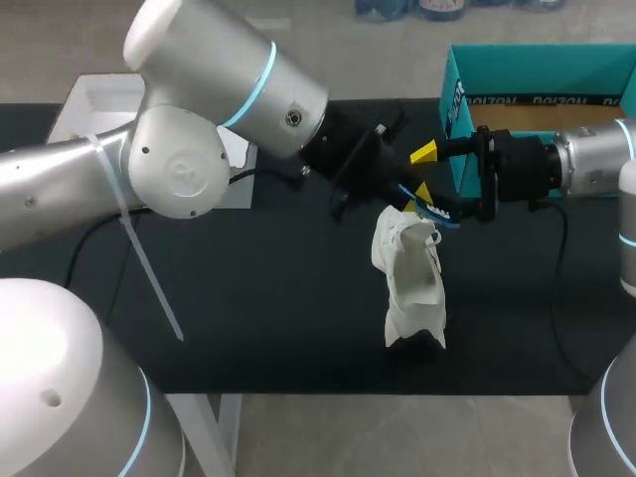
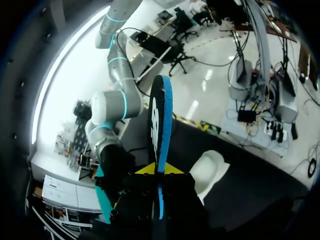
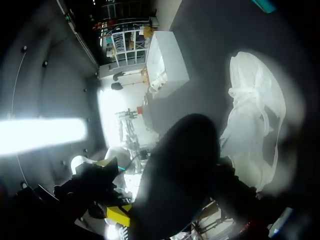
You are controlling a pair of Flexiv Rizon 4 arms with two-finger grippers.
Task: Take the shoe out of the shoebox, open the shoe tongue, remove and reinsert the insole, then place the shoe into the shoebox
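dark table [image 1: 248,328]; left claw [image 2: 160,168] pinches blue insole [image 2: 161,120] near shoe [image 1: 409,283].

White shoe [image 3: 255,115], dark blur, perhaps insole [image 3: 182,170]

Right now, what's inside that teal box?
The shoebox shows only bare brown floor; my right arm covers the rest. The shoe is outside, on the table.

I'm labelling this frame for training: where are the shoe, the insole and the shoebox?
shoe [image 1: 409,286]: head view, middle of its white upper.
insole [image 2: 160,135]: left wrist view, middle of its length.
shoebox [image 1: 537,70]: head view, teal inner wall.
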